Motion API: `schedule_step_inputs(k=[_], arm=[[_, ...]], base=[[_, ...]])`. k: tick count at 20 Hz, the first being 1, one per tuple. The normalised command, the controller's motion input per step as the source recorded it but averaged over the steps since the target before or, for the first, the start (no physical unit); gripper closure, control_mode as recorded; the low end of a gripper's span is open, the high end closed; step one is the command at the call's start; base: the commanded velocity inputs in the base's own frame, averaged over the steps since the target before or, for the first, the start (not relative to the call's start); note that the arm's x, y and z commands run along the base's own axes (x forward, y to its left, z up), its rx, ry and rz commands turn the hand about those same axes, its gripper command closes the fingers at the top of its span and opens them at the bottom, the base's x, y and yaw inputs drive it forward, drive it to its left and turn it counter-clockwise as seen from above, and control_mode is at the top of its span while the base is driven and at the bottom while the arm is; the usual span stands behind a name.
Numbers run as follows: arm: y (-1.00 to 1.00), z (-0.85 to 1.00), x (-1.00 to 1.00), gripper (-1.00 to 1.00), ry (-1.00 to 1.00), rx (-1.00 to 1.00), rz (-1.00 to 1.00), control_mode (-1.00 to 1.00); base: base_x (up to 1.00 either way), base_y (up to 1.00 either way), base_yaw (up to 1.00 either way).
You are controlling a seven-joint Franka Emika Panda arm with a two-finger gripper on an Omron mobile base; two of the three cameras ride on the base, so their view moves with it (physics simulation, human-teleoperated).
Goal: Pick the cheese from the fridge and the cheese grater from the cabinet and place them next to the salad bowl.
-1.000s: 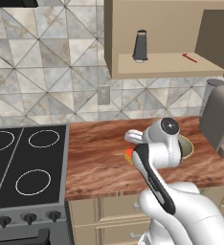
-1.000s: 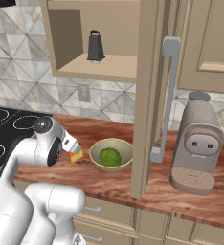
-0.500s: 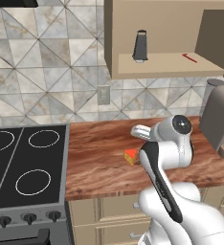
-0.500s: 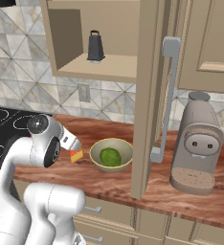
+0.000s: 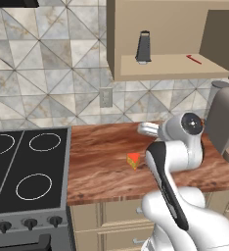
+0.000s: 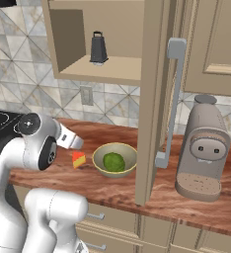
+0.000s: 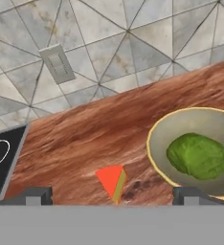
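The cheese (image 5: 133,160) (image 6: 78,159) (image 7: 111,182), a small yellow wedge with a red face, lies on the wooden counter just left of the salad bowl (image 6: 100,151) (image 7: 157,143). My gripper (image 5: 143,130) (image 6: 77,143) (image 7: 113,196) hangs above and behind the cheese. It is open wide and holds nothing. In the hand view the wedge sits between the two fingertips (image 7: 35,195), well beyond them. The dark grey cheese grater (image 5: 144,47) (image 6: 98,48) stands upright on the shelf of the open cabinet (image 5: 160,68) (image 6: 112,69) overhead. The fridge is out of view.
A tall grey coffee machine (image 5: 226,122) (image 6: 204,148) stands at the counter's right end. The open cabinet door (image 6: 154,99) juts out beside the bowl. A black stove (image 5: 23,166) adjoins the counter on the left. A thin red utensil (image 5: 194,59) lies on the cabinet shelf.
The gripper has risen off the counter and away from the cheese, which now lies free beside the bowl. The jaws have stayed open.
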Motion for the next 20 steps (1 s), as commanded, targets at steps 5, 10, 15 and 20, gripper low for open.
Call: schedule_step_inputs(k=[5,10,15,20], arm=[[-0.09,0.31,-0.12,-1.0,-0.12,0.0,0.03,-1.0],[-0.05,0.34,-0.07,-1.0,-0.08,-0.03,0.03,-1.0],[-0.01,0.34,-0.01,-1.0,-0.06,-0.08,0.04,-1.0],[-0.01,0.31,0.0,-1.0,-0.15,-0.12,0.07,-1.0]], base=[[0.0,0.0,0.0],[0.0,0.0,0.0],[0.0,0.0,0.0],[0.0,0.0,0.0]])
